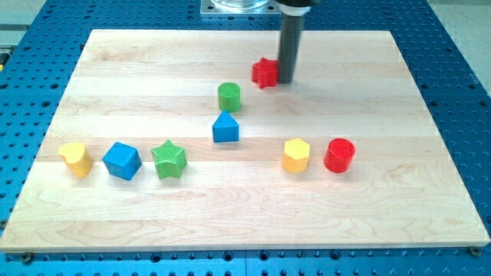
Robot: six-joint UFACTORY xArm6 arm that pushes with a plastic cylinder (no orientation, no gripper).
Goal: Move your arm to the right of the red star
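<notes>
The red star (264, 73) lies near the view's top centre on the wooden board (383, 192). My tip (285, 80) comes straight down from the view's top and stands right at the star's right side, touching it or nearly so. The rod hides a little of the star's right edge.
A green cylinder (229, 96) and a blue triangular block (225, 128) lie below-left of the star. A yellow hexagon (296, 156) and red cylinder (339, 155) lie at lower right. A yellow heart (75, 159), blue cube (122, 160) and green star (169, 159) line the left.
</notes>
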